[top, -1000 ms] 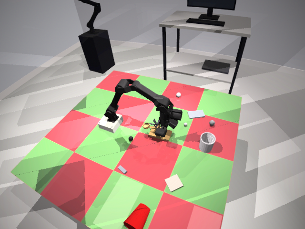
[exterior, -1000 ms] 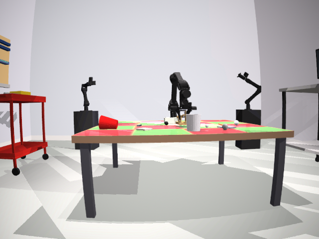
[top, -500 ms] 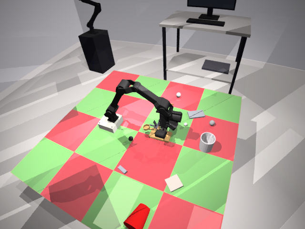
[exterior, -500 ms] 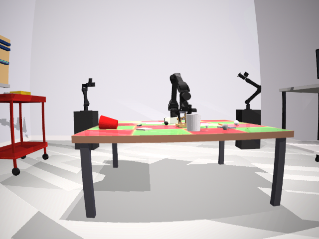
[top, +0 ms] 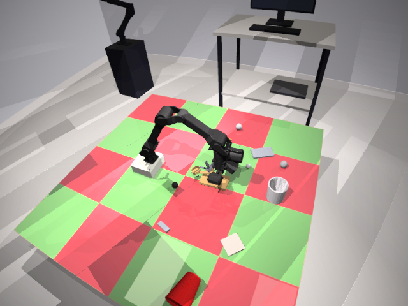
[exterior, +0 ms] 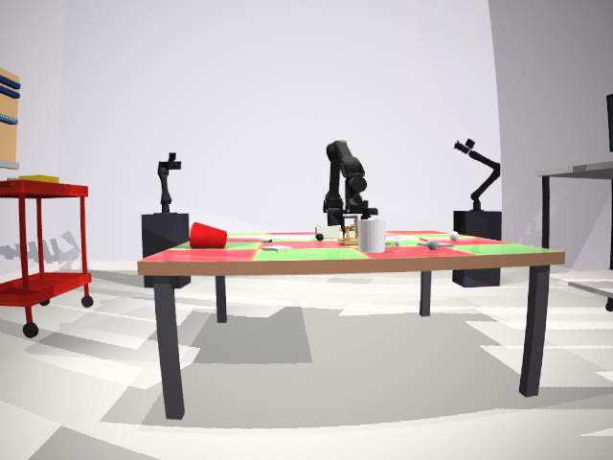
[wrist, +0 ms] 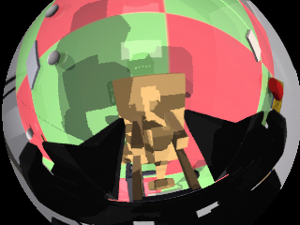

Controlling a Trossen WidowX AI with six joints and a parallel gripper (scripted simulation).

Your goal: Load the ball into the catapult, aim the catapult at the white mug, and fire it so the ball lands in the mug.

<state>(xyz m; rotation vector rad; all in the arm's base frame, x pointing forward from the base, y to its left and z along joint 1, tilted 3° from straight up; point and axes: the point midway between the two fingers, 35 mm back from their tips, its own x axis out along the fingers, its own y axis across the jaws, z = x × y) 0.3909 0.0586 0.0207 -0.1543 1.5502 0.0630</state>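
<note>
Nearest in the top view, a red cup (top: 184, 289) (exterior: 212, 235) (wrist: 276, 88) lies on its side at the edge of the checkered tabletop (top: 197, 213) (exterior: 346, 264) (wrist: 216, 56). Next comes a flat cream tile (top: 232, 243) (exterior: 277, 247) (wrist: 253, 45), w/ a small grey block (top: 163, 226) (exterior: 267, 241) lying well apart from it. The white mug (top: 277, 190) (exterior: 372, 235) stands upright, mouth up, & a black ball (top: 174, 185) (exterior: 319, 237) sits b/w the catapult and the arm's white base (top: 141, 169) (exterior: 324, 230). The wooden catapult (top: 206, 182) (exterior: 349, 241) (wrist: 150, 89) is in the middle area, under the bent black arm (top: 197, 125) (exterior: 346, 160). The pincer (top: 224, 173) (exterior: 352, 213) (wrist: 154, 118) is open, fingers wide apart w/ catapult parts visible b/w them. A small white ball (top: 248, 166) (exterior: 397, 242) (wrist: 53, 57) rests b/w catapult & mug side of the tabletop; a grey ball (top: 284, 164) (exterior: 432, 243) (wrist: 52, 10) sits just past the mug. Farther back: a flat grey slab (top: 262, 152) (exterior: 447, 244) (wrist: 33, 66), then another white ball (top: 238, 126) (exterior: 454, 236) (wrist: 30, 133). Can't tell which ball is the one for the task. Beyond the tabletop, a desk (top: 243, 26) carries a monitor (top: 283, 4) & keyboard (top: 275, 29); a second black arm (top: 124, 24) (exterior: 485, 171) tops a dark pedestal (top: 130, 71) (exterior: 477, 247).
</note>
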